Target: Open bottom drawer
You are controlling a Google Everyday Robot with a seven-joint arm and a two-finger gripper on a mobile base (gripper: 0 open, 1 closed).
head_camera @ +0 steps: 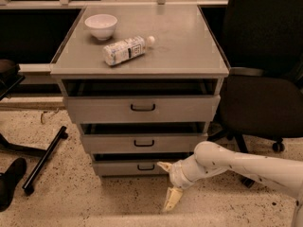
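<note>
The bottom drawer (123,167) is the narrowest grey front at the foot of the grey cabinet, with a small black loop handle (146,166). It looks partly open. My gripper (168,183) is low in front of the cabinet, just right of the handle and a little in front of it. Its cream fingers are spread apart: one fingertip (164,165) points at the drawer front next to the handle, the other fingertip (171,200) hangs down toward the floor. It holds nothing. My white arm (236,164) comes in from the right.
The middle drawer (143,143) and top drawer (142,108) sit above. A white bowl (101,25) and a lying bottle (125,50) are on the cabinet top. A black office chair (265,98) stands to the right; black chair legs (42,160) lie at left on the speckled floor.
</note>
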